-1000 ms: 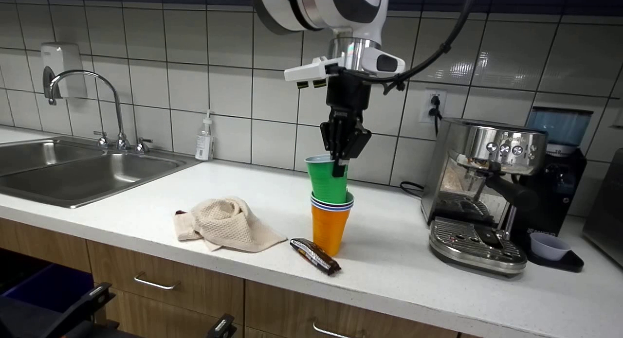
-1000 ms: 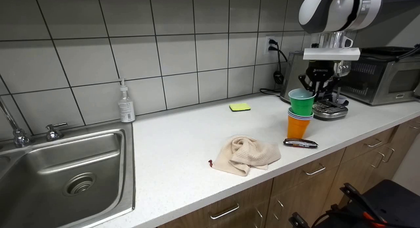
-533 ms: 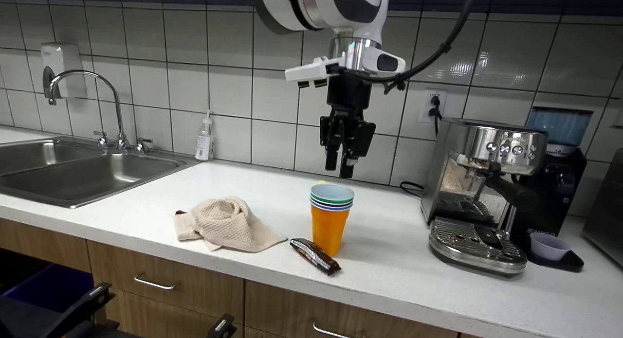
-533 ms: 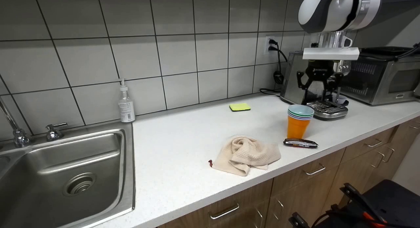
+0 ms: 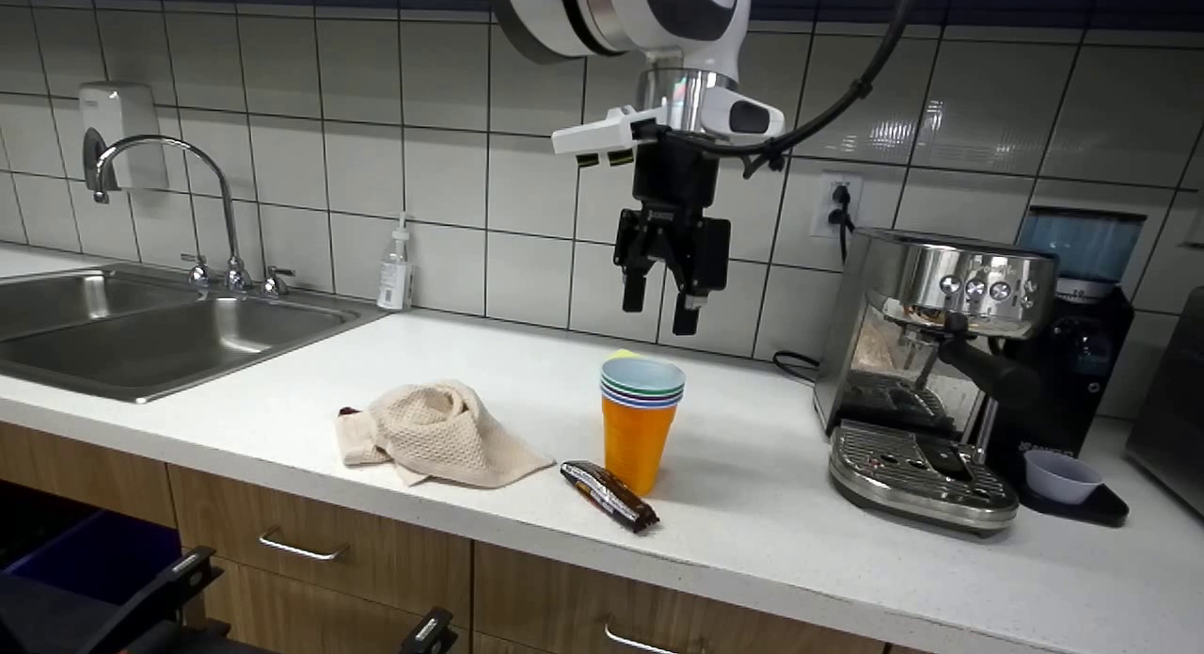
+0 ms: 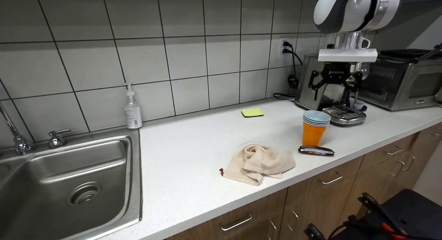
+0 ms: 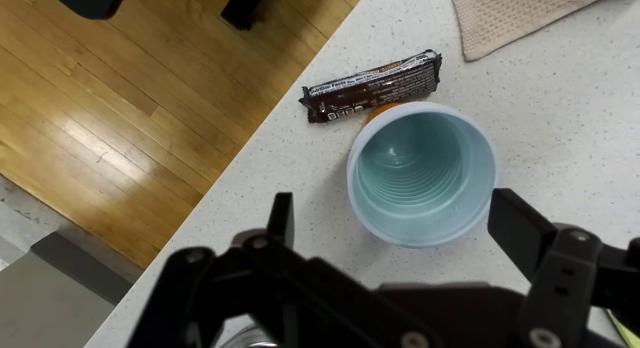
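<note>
The fingers [image 7: 517, 233] are black, the outer cup [image 5: 640, 444] orange, the inner cup [image 7: 420, 175] blue-green inside, the snack bar [image 7: 372, 87] brown, the towel [image 5: 442, 438] beige, the worktop [image 7: 560, 107] grey-speckled white.

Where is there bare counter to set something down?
The widest bare patch of counter lies between the sink, the soap bottle, the yellow square and the towel. Another opens between the cup stack and the espresso machine. It is crowded near the front edge, where the snack bar lies right beside the cup stack.
</note>
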